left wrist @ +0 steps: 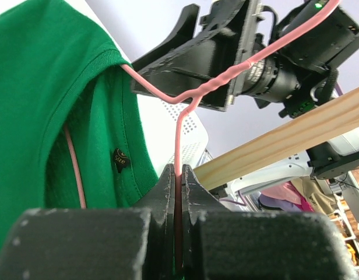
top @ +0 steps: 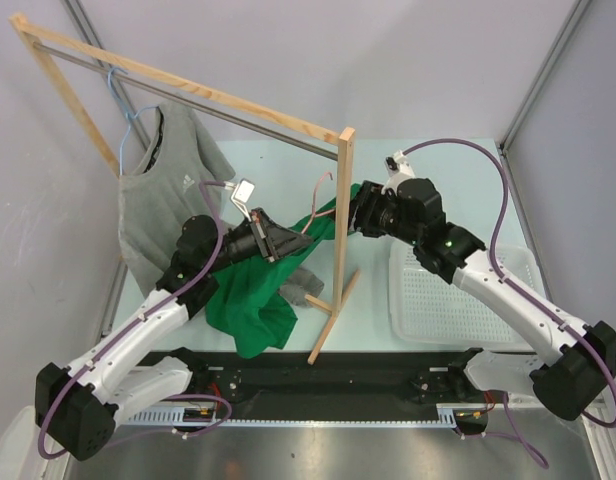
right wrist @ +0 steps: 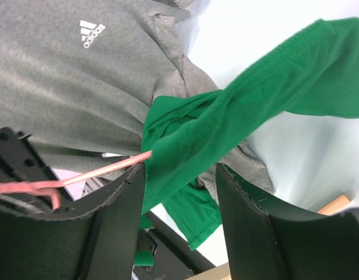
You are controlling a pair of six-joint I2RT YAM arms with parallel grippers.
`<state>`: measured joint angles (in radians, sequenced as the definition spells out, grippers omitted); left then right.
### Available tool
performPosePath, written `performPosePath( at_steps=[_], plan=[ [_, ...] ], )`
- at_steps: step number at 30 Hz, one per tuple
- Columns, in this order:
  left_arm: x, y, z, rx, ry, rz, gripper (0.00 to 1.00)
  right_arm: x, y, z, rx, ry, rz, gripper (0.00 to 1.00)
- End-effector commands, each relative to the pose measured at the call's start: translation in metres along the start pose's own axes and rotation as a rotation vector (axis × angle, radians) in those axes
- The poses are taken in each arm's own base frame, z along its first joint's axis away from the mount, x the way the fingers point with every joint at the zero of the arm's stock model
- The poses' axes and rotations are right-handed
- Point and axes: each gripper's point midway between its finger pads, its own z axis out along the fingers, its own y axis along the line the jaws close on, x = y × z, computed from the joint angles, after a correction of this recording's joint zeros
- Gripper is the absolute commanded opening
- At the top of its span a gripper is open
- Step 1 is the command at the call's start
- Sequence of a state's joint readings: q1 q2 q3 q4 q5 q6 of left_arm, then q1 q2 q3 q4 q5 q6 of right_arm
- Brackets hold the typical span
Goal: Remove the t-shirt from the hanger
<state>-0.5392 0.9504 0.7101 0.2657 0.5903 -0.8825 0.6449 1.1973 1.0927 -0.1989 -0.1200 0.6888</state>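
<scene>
A green t-shirt [top: 253, 310] hangs on a thin pink wire hanger [top: 315, 195] in the middle of the table. Its body droops to the table. My left gripper [top: 286, 243] is shut on one arm of the hanger, with the shirt's collar [left wrist: 80, 105] just left of the fingers. My right gripper [top: 356, 212] is open and faces the left one from beside the wooden post. In the right wrist view the green fabric [right wrist: 226, 116] runs across the gap between the open fingers [right wrist: 118, 204], and the pink hanger arm [right wrist: 104, 169] ends at the left finger.
A wooden rack stands across the table, its post [top: 340, 230] between the arms. A grey t-shirt [top: 158, 200] hangs on a blue hanger [top: 121, 110] from the rail at the left. A white basket [top: 458, 300] sits at the right.
</scene>
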Motion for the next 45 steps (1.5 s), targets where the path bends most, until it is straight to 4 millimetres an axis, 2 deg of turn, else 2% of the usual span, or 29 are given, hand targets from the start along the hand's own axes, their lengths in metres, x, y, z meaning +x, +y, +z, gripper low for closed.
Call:
performPosePath(
  at_steps=[1, 7, 11, 13, 14, 16, 17, 19, 20, 23, 25, 37, 39, 40, 41, 42, 44, 45],
  plan=[
    [-0.012, -0.035, -0.006, 0.102, -0.021, 0.062, 0.00, -0.024, 0.015, 0.002, -0.023, -0.076, 0.009, 0.55],
    [-0.009, -0.036, -0.007, 0.104, -0.010, 0.071, 0.00, -0.030, 0.009, 0.001, 0.013, -0.104, 0.022, 0.42],
    [-0.006, -0.033, -0.007, 0.095, 0.004, 0.083, 0.00, -0.038, 0.000, -0.005, 0.062, -0.129, 0.052, 0.22],
    [-0.002, -0.031, -0.008, 0.101, 0.023, 0.086, 0.00, -0.045, -0.014, -0.007, 0.120, -0.155, 0.069, 0.17],
    [0.004, -0.033, -0.008, 0.123, 0.055, 0.089, 0.00, -0.053, -0.021, -0.011, 0.143, -0.173, 0.084, 0.10],
    [0.011, -0.033, -0.008, 0.141, 0.090, 0.093, 0.00, -0.057, -0.034, -0.015, 0.178, -0.174, 0.105, 0.02],
    [0.016, -0.034, -0.010, 0.159, 0.113, 0.097, 0.00, -0.066, -0.044, -0.019, 0.205, -0.195, 0.122, 0.00],
    [0.018, -0.039, -0.013, 0.185, 0.122, 0.110, 0.00, -0.069, -0.060, -0.023, 0.249, -0.187, 0.135, 0.00],
    [0.021, -0.041, -0.015, 0.202, 0.136, 0.121, 0.00, -0.077, -0.076, -0.028, 0.284, -0.208, 0.153, 0.00],
    [0.024, -0.050, -0.019, 0.245, 0.163, 0.144, 0.00, -0.082, -0.090, -0.033, 0.297, -0.200, 0.172, 0.00],
    [0.027, -0.055, -0.023, 0.269, 0.177, 0.156, 0.00, -0.087, -0.107, -0.035, 0.331, -0.193, 0.191, 0.00],
    [0.026, -0.071, -0.032, 0.324, 0.188, 0.229, 0.00, -0.087, -0.161, -0.031, 0.435, -0.133, 0.182, 0.00],
    [0.029, -0.056, -0.028, 0.246, 0.217, 0.199, 0.00, -0.092, -0.149, -0.030, 0.375, -0.122, 0.120, 0.00],
    [0.027, -0.054, -0.026, 0.223, 0.215, 0.201, 0.00, -0.094, -0.139, -0.030, 0.331, -0.122, 0.105, 0.00],
    [0.029, -0.046, -0.025, 0.194, 0.223, 0.196, 0.00, -0.089, -0.120, -0.028, 0.247, -0.098, 0.088, 0.00],
    [0.029, -0.044, -0.024, 0.185, 0.223, 0.198, 0.00, -0.099, -0.097, -0.035, 0.181, -0.141, 0.045, 0.00],
    [0.032, -0.033, -0.022, 0.151, 0.229, 0.197, 0.00, -0.103, -0.070, -0.038, 0.161, -0.188, -0.016, 0.00],
    [0.033, -0.031, -0.021, 0.145, 0.233, 0.192, 0.00, -0.103, -0.063, -0.043, 0.170, -0.202, -0.031, 0.00]
  ],
)
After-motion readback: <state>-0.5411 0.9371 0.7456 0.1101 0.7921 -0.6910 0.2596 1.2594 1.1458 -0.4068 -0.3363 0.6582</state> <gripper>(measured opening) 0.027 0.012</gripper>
